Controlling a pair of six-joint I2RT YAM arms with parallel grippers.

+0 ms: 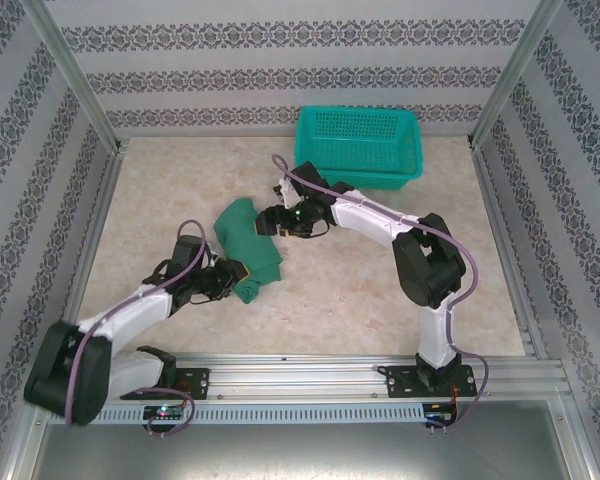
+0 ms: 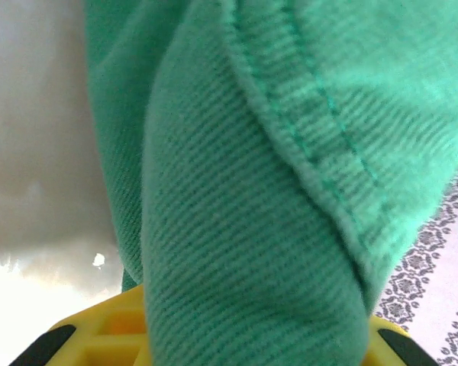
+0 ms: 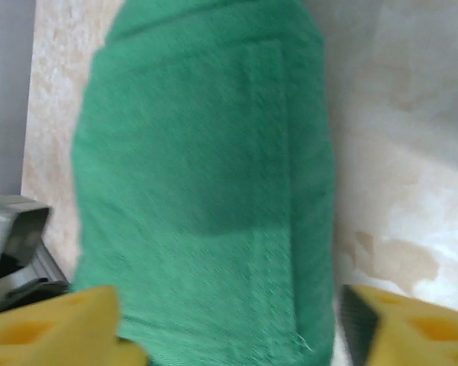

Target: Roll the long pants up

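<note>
Pants [image 2: 252, 191] are held at one end by the left gripper [image 1: 236, 274]; seen from the right wrist they are blurred and cropped.

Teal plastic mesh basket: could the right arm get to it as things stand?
Probably yes. The teal plastic mesh basket stands just beyond the right gripper, with bare table between. Its fingers straddle the dark green fabric long pants, so it would need to back off them first.

left wrist | long pants [image 2: 237, 213]: green ribbed fabric is seen close up, across most of the frame | stitched seam [image 2: 320, 152] is traced diagonally from top centre to lower right | fabric is held between the yellow fingers [image 2: 99, 335] of the left gripper [image 2: 244, 347] at the bottom edge | pale table [image 2: 38, 152] is seen at left | patterned wall [image 2: 435, 252] is seen at lower right
</note>
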